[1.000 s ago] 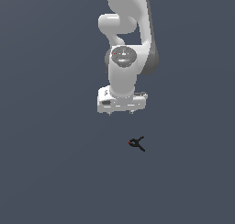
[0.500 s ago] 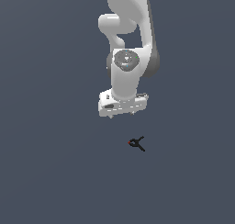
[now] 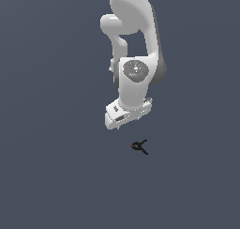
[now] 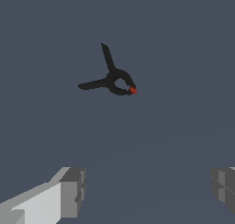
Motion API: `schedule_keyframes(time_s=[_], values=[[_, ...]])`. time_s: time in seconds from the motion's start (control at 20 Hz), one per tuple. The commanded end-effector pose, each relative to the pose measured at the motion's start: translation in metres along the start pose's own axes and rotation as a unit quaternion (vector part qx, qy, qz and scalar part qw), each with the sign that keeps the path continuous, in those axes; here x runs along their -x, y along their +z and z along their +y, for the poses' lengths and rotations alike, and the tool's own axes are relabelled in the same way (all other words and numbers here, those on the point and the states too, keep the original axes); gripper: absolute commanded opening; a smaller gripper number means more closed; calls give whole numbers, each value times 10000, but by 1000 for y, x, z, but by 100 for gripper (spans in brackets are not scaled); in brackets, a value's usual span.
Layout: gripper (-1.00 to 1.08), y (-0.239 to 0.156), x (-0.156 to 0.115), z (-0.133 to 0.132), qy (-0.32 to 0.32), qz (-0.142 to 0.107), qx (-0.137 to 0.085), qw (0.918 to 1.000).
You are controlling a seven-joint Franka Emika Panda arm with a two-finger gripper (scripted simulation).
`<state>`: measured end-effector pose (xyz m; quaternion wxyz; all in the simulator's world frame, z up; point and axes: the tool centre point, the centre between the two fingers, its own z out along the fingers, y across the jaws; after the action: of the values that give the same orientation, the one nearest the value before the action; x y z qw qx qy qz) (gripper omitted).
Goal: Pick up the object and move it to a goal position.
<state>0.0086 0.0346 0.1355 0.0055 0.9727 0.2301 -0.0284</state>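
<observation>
The object [image 3: 139,147] is a tiny black clamp with two splayed thin prongs and a small red spot. It lies on the flat dark grey floor, just below and to the exterior view's right of my hand. In the wrist view the clamp [image 4: 114,81] lies ahead of my fingers, with its red tip pointing away from the prongs. My gripper [image 3: 123,124] hangs above the floor, apart from the clamp. It is open and empty [image 4: 147,188], with both grey fingertips [image 4: 72,191] set wide apart.
The white arm [image 3: 133,31] rises behind the hand in the exterior view. The dark grey floor [image 3: 47,176] spreads evenly in all directions, with no other objects or edges in view.
The hand has come down a little and moved slightly to the exterior view's right, closer to the clamp. The clamp has not moved.
</observation>
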Motion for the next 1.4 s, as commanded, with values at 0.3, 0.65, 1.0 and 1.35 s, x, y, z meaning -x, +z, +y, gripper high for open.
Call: schedule_keyframes(time_s=[0.3, 0.65, 1.0, 1.35], values=[[100, 17, -23, -6, -1343, 31, 51, 9909], [100, 31, -42, -12, -2414, 70, 81, 9704], [100, 45, -60, -18, -3442, 125, 106, 9388], [100, 57, -75, -23, -4301, 186, 130, 9025]])
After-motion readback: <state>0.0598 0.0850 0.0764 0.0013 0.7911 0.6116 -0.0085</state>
